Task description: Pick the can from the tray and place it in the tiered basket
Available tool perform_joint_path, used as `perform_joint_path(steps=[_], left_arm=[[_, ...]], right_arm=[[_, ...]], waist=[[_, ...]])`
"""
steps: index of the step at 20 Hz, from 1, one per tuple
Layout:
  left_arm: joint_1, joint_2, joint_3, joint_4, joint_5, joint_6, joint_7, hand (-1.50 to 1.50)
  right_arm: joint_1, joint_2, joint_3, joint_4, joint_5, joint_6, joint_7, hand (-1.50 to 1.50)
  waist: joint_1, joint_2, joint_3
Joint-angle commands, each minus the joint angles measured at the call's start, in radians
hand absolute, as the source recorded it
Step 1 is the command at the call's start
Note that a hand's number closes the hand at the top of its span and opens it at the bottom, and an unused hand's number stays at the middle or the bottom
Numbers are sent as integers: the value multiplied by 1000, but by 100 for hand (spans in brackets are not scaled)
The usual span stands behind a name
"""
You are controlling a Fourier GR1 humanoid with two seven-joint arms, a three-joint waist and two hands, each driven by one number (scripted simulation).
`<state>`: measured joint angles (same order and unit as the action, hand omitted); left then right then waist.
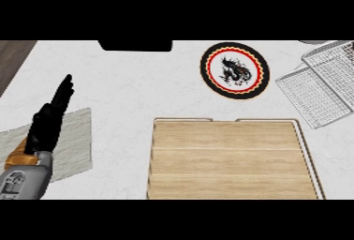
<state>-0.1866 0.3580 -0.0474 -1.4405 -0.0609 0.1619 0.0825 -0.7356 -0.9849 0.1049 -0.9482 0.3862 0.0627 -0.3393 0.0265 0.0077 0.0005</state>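
The left hand rests by the counter's left edge, fingers straight and together, well apart from the wooden tray.

Pale, faintly veined white counter

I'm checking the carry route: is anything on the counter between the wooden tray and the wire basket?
Nothing visible: bare counter separates the tray from the basket. The plate lies just beyond the tray. No can shows.
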Motion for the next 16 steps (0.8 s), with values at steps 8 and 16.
perform_joint_path(steps=[8,16], left_arm=[[14,-32,9,20,-27,5,-41,0],[21,-44,-12,-44,-51,-4,27,0]], right_arm=[[-58,100,-10,354,41,143,-95,-150],[-199,95,-174,484,-75,210,-147,-150]], waist=[[-2,1,0],[-1,-2,1]])
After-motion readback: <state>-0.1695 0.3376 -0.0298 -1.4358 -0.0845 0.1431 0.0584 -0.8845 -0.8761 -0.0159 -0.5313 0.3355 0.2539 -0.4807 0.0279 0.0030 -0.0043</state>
